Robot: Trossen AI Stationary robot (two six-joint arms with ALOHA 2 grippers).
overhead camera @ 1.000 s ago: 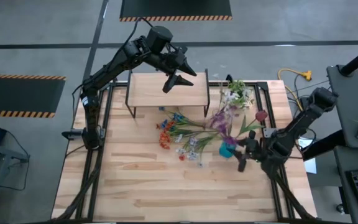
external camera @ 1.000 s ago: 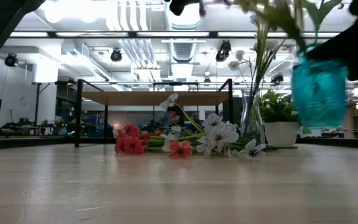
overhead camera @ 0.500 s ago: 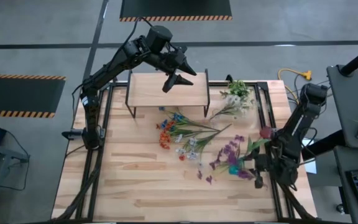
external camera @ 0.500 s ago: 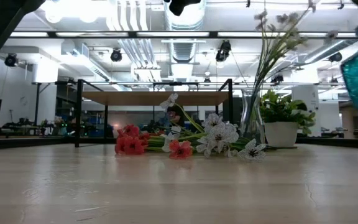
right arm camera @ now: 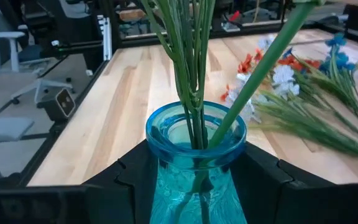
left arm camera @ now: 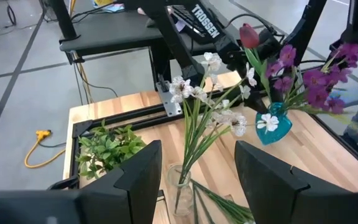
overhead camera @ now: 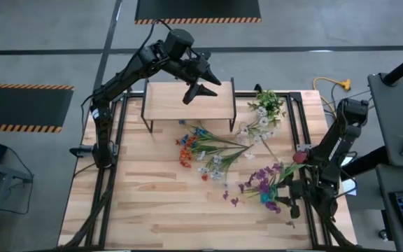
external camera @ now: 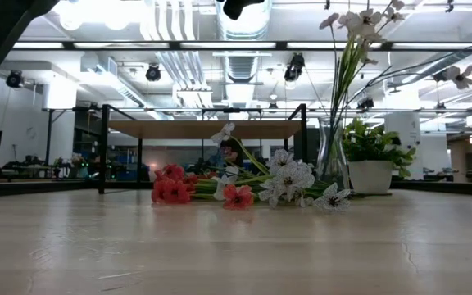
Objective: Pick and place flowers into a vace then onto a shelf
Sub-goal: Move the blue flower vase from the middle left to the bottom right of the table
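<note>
A teal glass vase with purple flowers and one dark red bloom is in my right gripper, near the table's right edge. Only a sliver of it shows in the low view. Loose orange, blue and white flowers lie flat on the table in front of the shelf. My left gripper hangs open above the shelf, holding nothing. My right gripper pinches the vase's neck just under the rim, one finger on each side. The fingers come nearly level from the table's right side. The vase is lifted off the table and about upright, its blooms spreading to both sides.
A clear glass vase with white flowers stands at the back right beside a leafy potted plant. Black frame rails run along the table's edges. Bare wood lies toward the near edge.
My right gripper has swung toward the table's near edge and a little to the right, carrying the teal vase away from the clear vase and the loose flowers. The vase has stayed about upright, and in the low view it has slid out past the right border.
</note>
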